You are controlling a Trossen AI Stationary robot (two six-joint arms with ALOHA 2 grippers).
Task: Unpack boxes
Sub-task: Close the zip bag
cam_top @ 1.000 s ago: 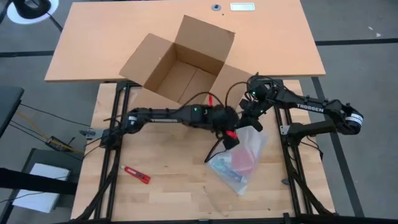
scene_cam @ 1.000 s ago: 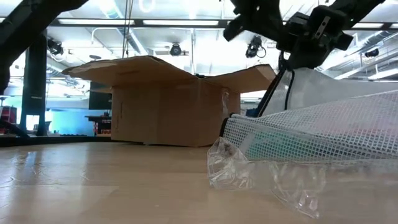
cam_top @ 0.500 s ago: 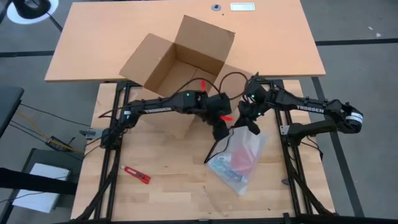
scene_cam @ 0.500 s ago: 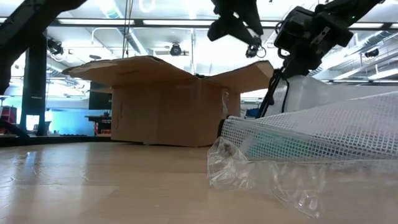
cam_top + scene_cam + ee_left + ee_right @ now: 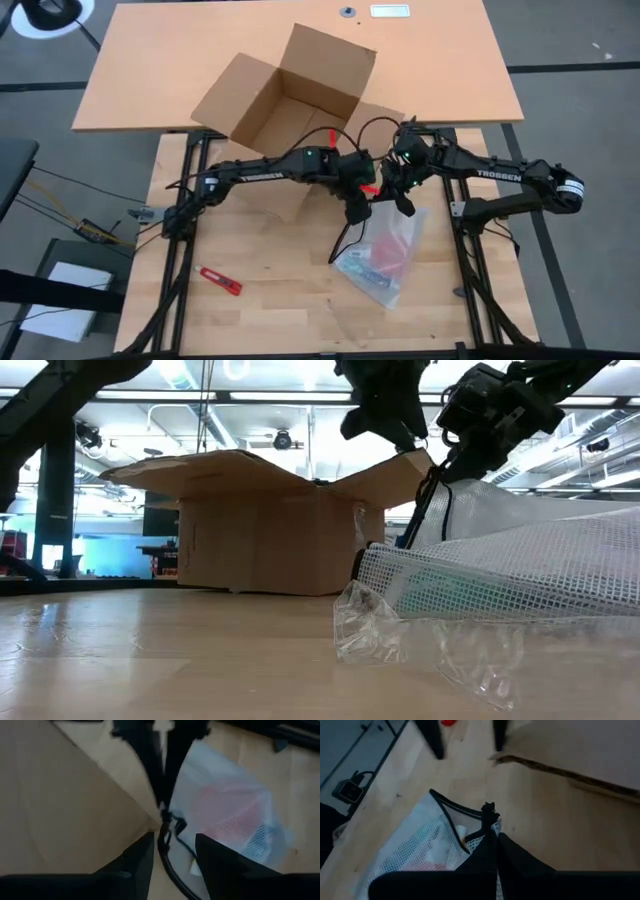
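Both arms reach toward the middle of the scene, their wrists close together. The left gripper [image 5: 357,210] hangs raised and points downward, its fingers [image 5: 137,857] parted with nothing between them. Just to its right, the right gripper [image 5: 404,203] also angles down — its fingers [image 5: 492,851] pressed fully together.

1. We see a robotics lab or workshop: a wooden worktable [image 5: 250,300] on a black metal frame.
2. Beyond that worktable, ceiling strip lights [image 5: 270,396], hanging gear and dark pillars fill an open industrial hall.
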